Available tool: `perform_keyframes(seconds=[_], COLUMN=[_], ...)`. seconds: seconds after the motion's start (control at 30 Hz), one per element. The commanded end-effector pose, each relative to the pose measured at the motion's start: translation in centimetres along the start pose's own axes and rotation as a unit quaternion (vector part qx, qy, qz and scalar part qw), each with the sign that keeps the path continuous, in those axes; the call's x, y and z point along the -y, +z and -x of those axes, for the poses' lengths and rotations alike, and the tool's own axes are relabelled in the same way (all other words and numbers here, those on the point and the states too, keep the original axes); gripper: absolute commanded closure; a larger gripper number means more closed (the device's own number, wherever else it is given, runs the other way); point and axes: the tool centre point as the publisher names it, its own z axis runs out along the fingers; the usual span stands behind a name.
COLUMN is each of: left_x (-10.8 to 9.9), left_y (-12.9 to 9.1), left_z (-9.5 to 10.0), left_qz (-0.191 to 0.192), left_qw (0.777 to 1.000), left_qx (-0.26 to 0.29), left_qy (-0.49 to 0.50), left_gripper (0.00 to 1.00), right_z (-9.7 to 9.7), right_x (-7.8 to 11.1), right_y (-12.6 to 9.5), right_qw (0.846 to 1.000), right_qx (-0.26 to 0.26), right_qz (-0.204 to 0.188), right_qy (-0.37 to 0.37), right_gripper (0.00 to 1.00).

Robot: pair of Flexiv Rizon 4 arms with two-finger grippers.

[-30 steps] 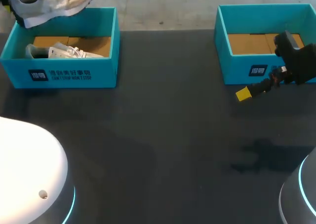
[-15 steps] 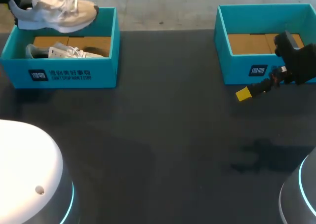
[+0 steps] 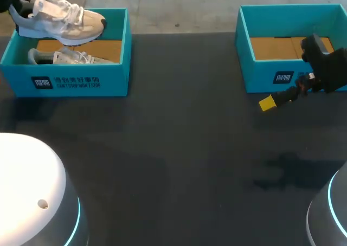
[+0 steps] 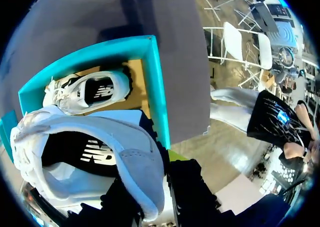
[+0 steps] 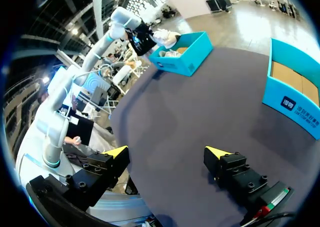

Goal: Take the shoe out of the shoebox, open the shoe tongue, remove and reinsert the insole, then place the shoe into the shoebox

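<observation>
A white and beige shoe (image 3: 62, 23) hangs level just above the left teal shoebox (image 3: 81, 82), toe pointing right. My left gripper (image 3: 20, 6) is shut on its heel at the box's back left corner. In the left wrist view the held shoe (image 4: 95, 157) fills the space ahead of my left gripper (image 4: 152, 187), whose fingers are mostly hidden by the heel. A second white shoe (image 3: 62, 56) lies inside the box, also the second shoe (image 4: 92, 89) under the held one. My right gripper (image 3: 279, 99) stands open in front of the right shoebox (image 3: 271, 75), nothing between its fingers (image 5: 117, 153).
The right shoebox (image 5: 295, 94) holds only its cardboard floor. In the right wrist view the left shoebox (image 5: 182, 59) and my left arm (image 5: 112, 29) lie far ahead across the dark table (image 3: 179, 148). The robot's white base (image 3: 27, 192) fills the front left corner.
My left gripper has lowered the shoe from the view's upper edge toward the left box, and the shoe has levelled out. The right arm has not moved.
</observation>
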Motion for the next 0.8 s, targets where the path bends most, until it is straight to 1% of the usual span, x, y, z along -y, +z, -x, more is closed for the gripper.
perform_keyframes(seconds=[0.03, 0.17, 0.3, 0.53, 0.8], left_x=[0.0, 0.2, 0.7, 1.6, 1.9], left_y=[-0.3, -0.1, 0.2, 1.5, 2.7], left_z=[-0.1, 0.1, 0.8, 1.7, 2.2], left_qz=[0.000, -0.005, -0.012, -0.028, -0.044], left_qw=[1.000, 1.000, 1.000, 1.000, 0.999], left_qx=[0.000, 0.004, 0.002, -0.001, 0.000], left_qy=[-0.010, -0.013, -0.002, 0.003, 0.003], left_gripper=[1.00, 1.00, 1.00, 1.00, 1.00], right_z=[0.0, 0.0, 0.0, 0.0, 0.0], right_x=[-0.1, -0.1, -0.1, -0.1, -0.1], right_y=[0.1, 0.1, 0.1, 0.1, 0.1], right_qw=[1.000, 1.000, 1.000, 1.000, 1.000], right_qx=[0.001, 0.001, 0.001, 0.001, 0.001], right_qz=[-0.001, -0.001, -0.001, -0.001, -0.001], right_qy=[0.001, 0.001, 0.001, 0.001, 0.001], right_gripper=[0.00, 0.00, 0.00, 0.00, 0.00])
